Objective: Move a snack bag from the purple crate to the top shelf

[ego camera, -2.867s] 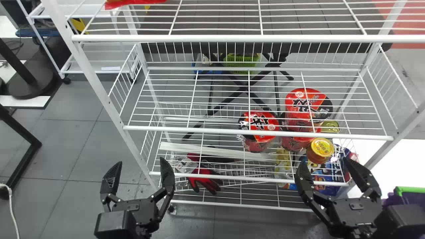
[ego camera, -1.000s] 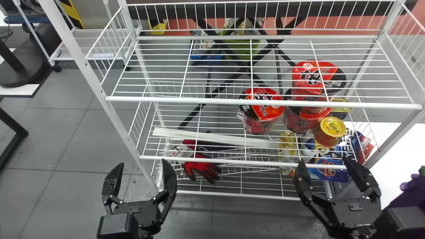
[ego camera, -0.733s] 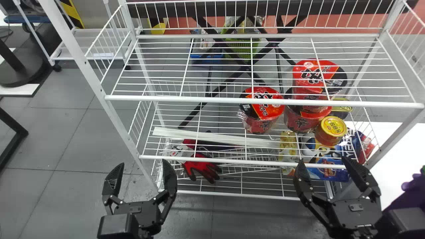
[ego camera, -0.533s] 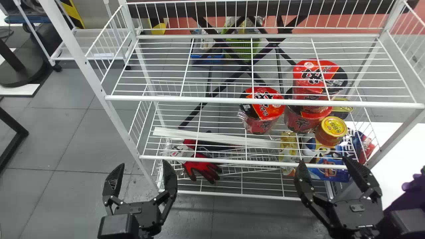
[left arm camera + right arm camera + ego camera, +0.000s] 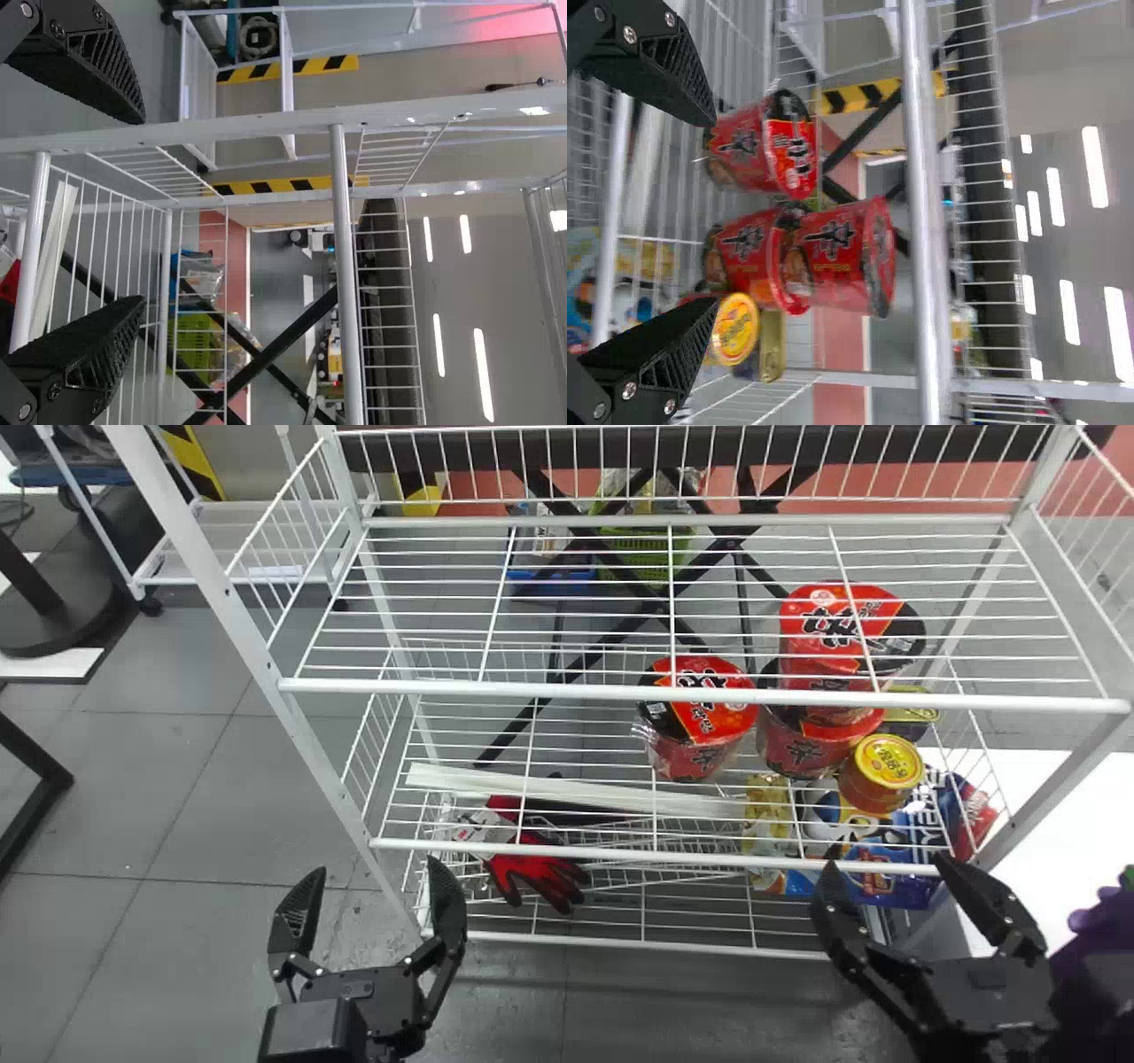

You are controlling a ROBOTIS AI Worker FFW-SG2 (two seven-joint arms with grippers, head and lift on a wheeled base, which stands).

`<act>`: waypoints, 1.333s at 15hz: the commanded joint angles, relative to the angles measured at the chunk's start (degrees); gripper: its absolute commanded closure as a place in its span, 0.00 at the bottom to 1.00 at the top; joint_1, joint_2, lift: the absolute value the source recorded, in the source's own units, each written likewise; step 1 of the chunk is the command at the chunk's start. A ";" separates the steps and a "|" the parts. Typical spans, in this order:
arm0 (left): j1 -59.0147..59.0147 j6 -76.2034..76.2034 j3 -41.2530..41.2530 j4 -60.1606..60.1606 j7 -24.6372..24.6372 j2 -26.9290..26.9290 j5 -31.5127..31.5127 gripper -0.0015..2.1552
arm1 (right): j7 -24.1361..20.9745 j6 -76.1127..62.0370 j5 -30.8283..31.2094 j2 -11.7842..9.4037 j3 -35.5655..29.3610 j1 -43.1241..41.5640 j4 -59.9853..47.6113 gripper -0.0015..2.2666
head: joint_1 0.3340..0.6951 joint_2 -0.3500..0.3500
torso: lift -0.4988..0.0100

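The right gripper is spread wide with nothing between its fingers, at the lower right of the head view, before the white wire rack. The left gripper is parked at the lower left of that view, also wide and empty. The purple crate is cut off by the right edge of the head view, low down, just beside the right arm. The snack bag should be in it, going by the task; I cannot tell how it lies or which one is meant.

So the job looks to be at its start: the approach to the crate, with the pick not yet made. The next move calls for the right gripper to go toward the crate at the right edge, probably with the body or head turned that way too, then come down over a bag with its fingers kept apart. The fingers should clear the rack's front rails and the crate's rim. A bag of this kind will likely be light and slippery, so a shallow pinch could slip and a hard one crush it. The top shelf is probably above the uppermost level in the head view, since the posts run on past the top edge; the carry will want a high lift.
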 commanded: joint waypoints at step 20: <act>-0.88 -0.80 -0.09 2.35 -0.98 -0.11 0.43 0.05 | 5.37 87.96 -40.21 7.25 -49.05 -2.83 -33.57 0.08 | 1.00 0.38 | 0.09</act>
